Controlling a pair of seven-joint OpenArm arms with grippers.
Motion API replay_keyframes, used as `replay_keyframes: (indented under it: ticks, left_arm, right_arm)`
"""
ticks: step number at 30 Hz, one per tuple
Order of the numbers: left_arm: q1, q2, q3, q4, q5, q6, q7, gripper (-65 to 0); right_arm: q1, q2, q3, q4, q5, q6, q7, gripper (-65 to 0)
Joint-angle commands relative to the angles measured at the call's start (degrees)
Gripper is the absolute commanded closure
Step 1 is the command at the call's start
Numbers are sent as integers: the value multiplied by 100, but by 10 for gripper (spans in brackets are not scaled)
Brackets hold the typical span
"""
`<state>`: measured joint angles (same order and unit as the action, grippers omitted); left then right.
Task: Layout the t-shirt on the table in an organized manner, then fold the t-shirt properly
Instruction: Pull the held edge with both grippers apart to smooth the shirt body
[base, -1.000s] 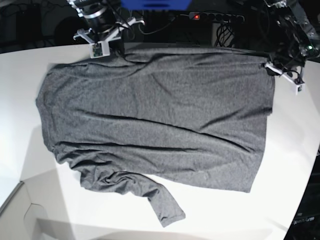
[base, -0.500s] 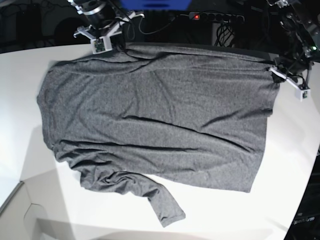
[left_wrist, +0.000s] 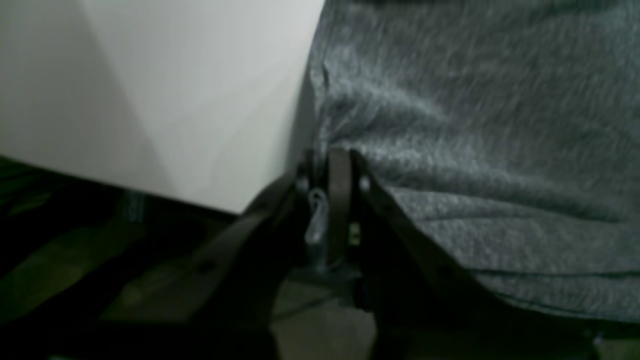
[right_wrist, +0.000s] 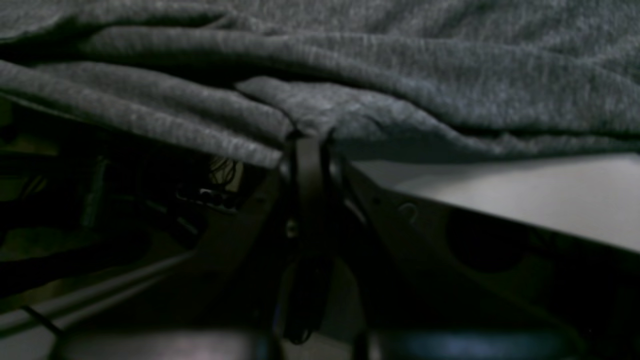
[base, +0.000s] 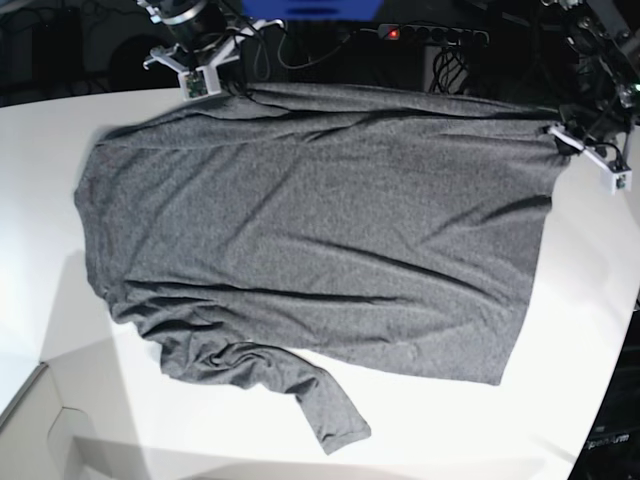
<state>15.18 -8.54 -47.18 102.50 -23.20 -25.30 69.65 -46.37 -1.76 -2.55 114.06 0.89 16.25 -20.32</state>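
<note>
The charcoal-grey t-shirt (base: 310, 230) lies spread on the white table (base: 585, 310), with one sleeve (base: 330, 410) bunched toward the near edge. My right gripper (base: 222, 84) is shut on the shirt's far edge at the back left; in the right wrist view the fingertips (right_wrist: 307, 140) pinch a fold of the t-shirt (right_wrist: 400, 75). My left gripper (base: 553, 135) is shut on the far right corner; in the left wrist view it (left_wrist: 332, 157) clamps the hem of the t-shirt (left_wrist: 475, 125) beside the bare table (left_wrist: 175, 90).
A power strip (base: 420, 33) with a red light and cables lie behind the table's back edge. A pale box corner (base: 40, 430) sits at the near left. The table's curved edge runs down the right side.
Both grippers have moved back and outward with the fabric in them. The shirt's far edge is pulled straighter and lies closer to the table's back edge.
</note>
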Motion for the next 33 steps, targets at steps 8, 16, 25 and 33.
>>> replay_keyframes:
  ticks: [8, 16, 25, 33]
  left_arm:
    - [-300, -74, 1, 75, 48, 11, -68, 0]
    - [-590, -118, 10, -496, 48, 29, -68, 0]
    - [-1004, -118, 19, -689, 56, 55, -68, 0]
    - [-1637, -127, 19, -1340, 56, 73, -68, 0]
  right_arm:
    - [26, 5, 4, 159, 39, 14, 120, 0]
    - [290, 5, 4, 194, 39, 14, 102, 0]
    - [808, 13, 4, 150, 30, 14, 76, 0]
    - [1775, 136, 4, 106, 30, 23, -1138, 0]
